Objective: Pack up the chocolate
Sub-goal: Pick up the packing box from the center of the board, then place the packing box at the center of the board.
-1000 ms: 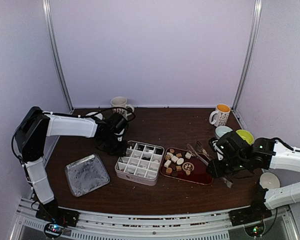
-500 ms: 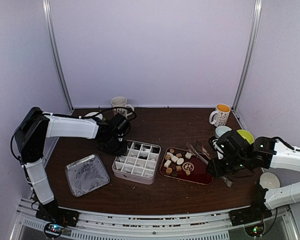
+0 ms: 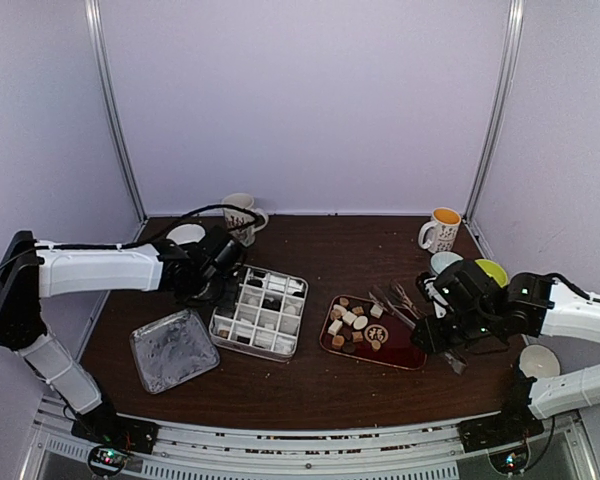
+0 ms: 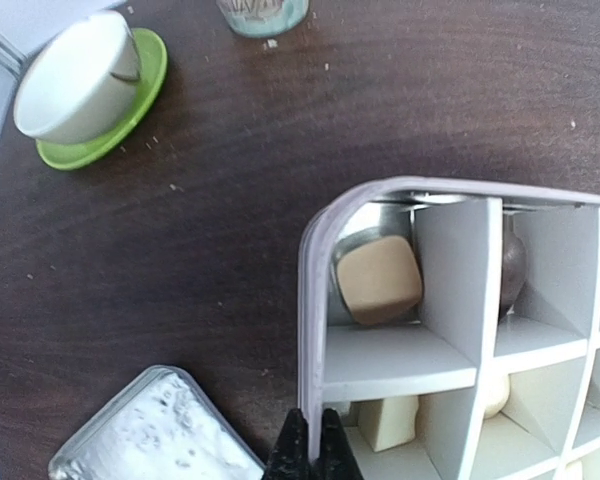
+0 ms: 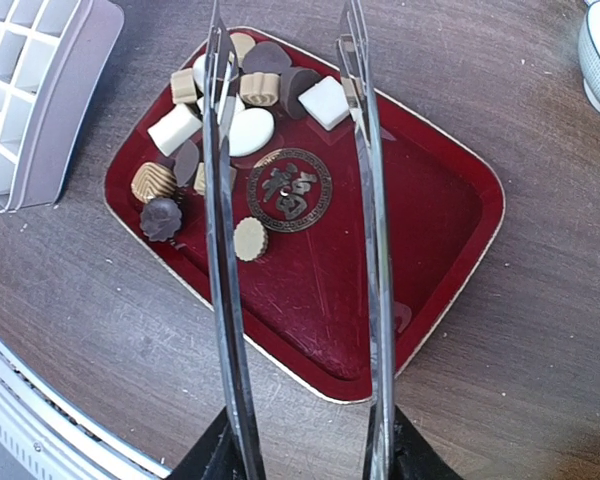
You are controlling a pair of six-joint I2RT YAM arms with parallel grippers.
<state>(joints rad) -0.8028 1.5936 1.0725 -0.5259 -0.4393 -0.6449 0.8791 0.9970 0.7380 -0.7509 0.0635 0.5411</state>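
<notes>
The chocolate is a pile of small white, tan and dark pieces at the left end of a red tray; it also shows in the right wrist view. A white divided box lies left of the tray. My left gripper is shut on the box's left wall, its tips pinching the rim. A tan piece and a cream piece lie in the compartments. My right gripper holds metal tongs, their arms spread above the tray.
A silver lid lies left of the box, close to it. A white cup on a green saucer and a mug stand at the back left. A yellow-lined mug and bowls stand right.
My left gripper has dragged the divided box leftward, away from the red tray, and turned it slightly. The right arm and tongs have hardly moved.
</notes>
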